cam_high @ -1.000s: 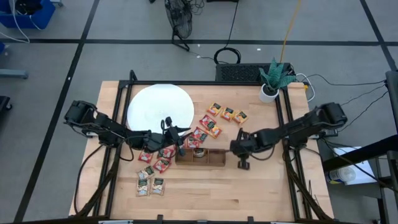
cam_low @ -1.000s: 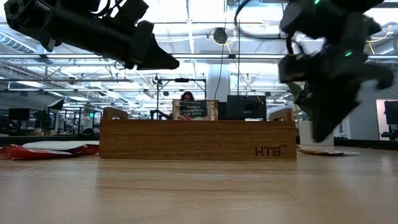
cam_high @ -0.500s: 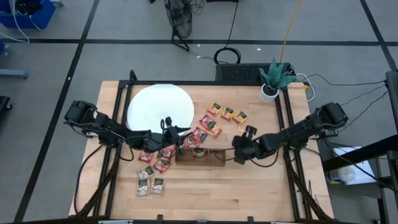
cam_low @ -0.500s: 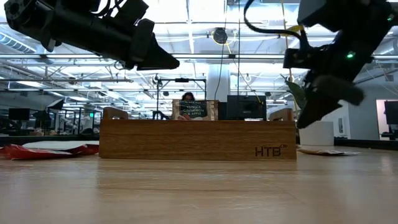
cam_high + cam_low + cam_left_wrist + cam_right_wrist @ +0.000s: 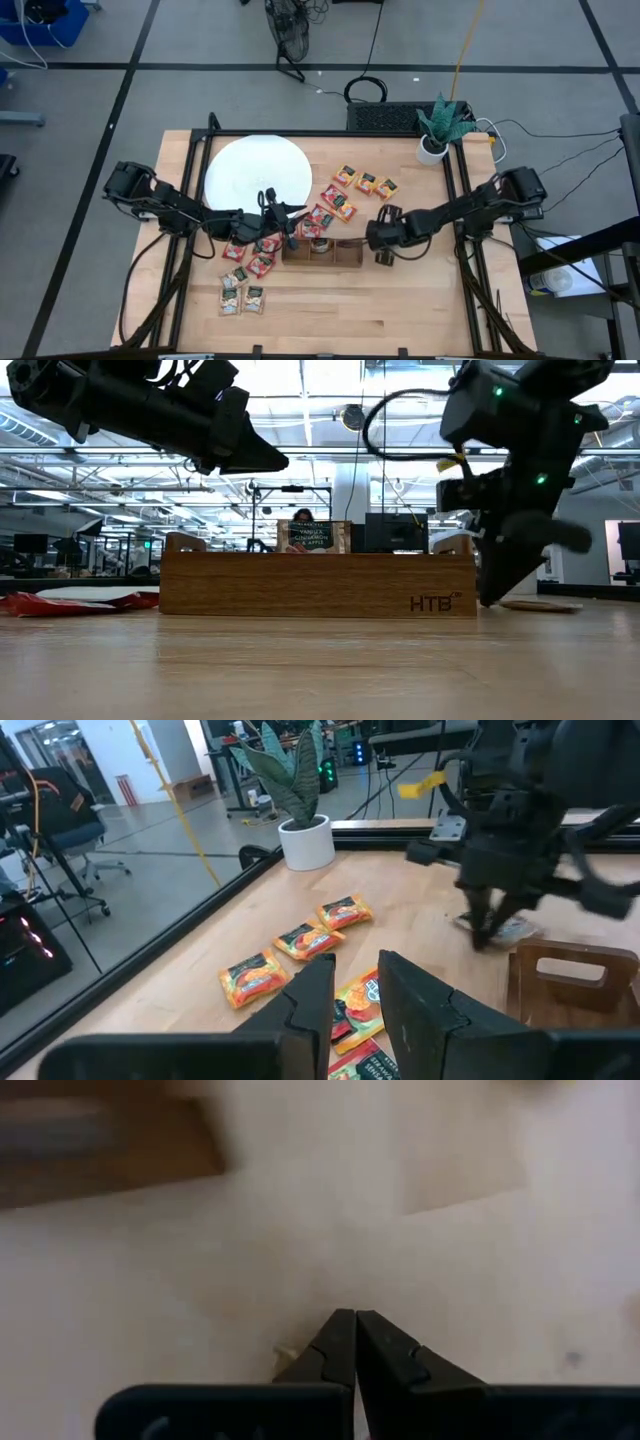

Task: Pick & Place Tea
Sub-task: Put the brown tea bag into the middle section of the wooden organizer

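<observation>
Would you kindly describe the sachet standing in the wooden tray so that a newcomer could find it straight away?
Start from the white disc at the table's far left, then drop to the long wooden tray nearer the middle. In the tray's middle compartment, one dark-labelled sachet stands upright. It alone sits inside the tray; the other sachets lie flat on the table.
</observation>
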Robot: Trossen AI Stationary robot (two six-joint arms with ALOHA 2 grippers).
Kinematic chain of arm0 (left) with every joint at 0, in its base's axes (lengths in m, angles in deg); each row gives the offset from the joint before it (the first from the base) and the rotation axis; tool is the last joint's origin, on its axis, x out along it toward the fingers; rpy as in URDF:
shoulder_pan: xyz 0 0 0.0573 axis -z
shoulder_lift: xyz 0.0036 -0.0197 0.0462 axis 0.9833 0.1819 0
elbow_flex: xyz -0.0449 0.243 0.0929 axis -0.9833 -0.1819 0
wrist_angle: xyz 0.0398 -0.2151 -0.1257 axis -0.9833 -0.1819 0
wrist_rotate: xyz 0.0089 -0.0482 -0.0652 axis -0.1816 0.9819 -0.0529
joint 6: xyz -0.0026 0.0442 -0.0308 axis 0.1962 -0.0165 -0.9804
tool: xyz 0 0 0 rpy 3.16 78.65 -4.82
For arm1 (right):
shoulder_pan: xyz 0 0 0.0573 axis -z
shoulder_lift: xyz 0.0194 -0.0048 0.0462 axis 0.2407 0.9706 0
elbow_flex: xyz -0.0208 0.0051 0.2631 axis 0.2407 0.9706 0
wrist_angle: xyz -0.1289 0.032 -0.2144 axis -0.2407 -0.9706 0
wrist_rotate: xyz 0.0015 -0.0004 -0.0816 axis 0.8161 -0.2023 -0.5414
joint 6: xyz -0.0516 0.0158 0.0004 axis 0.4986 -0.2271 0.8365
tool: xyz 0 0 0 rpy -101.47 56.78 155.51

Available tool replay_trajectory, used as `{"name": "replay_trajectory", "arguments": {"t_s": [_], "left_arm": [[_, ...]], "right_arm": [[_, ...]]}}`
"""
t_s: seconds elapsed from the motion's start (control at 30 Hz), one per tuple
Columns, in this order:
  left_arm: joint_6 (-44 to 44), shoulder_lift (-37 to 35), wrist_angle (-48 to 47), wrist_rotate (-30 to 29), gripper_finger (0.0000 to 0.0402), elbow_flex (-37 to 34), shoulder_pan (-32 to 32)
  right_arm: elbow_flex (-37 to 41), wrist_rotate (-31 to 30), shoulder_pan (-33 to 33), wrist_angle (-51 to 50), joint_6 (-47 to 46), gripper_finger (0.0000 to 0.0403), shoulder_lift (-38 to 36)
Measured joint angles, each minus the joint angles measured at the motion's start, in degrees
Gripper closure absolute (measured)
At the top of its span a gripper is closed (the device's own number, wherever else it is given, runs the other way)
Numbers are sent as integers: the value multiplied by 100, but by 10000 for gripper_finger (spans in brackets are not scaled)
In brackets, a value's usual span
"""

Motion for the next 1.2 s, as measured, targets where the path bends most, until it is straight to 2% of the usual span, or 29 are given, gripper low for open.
{"name": "replay_trajectory", "arguments": {"t_s": [0.2, 0.3, 0.43, 0.53, 0.63, 0.73, 0.83, 0.93, 1.03, 1.2], "left_arm": [[-9, 0, -2, 0, 314, 0, 0], [-9, 2, -2, 0, 314, 0, 0], [-7, 2, -2, 0, 314, 0, 0], [-7, 2, -4, 0, 314, 0, 0], [-7, 2, -4, -1, 314, 0, 0], [-7, 2, -3, -2, 314, 0, 0], [3, 2, -6, -2, 314, 0, 0], [11, 2, -23, 0, 314, 0, 0], [11, 2, -25, -2, 314, 0, 0], [9, 2, -42, -2, 314, 0, 0]], "right_arm": [[25, 714, -249, -37, 24, 403, -401], [25, 360, -481, -153, 147, 403, -645], [20, -479, -1024, -296, 759, 403, -894], [20, -638, -1329, -385, 731, 392, -883], [18, -307, -1428, -393, 402, 350, -803], [18, -124, -1470, -646, 140, 283, -697], [18, -135, -1487, -1007, 158, 218, -584], [18, -381, -1477, -1127, 138, 183, -500], [18, -422, -1455, -1118, 241, 181, -376], [61, -125, -1374, -990, 326, 225, -125]]}}
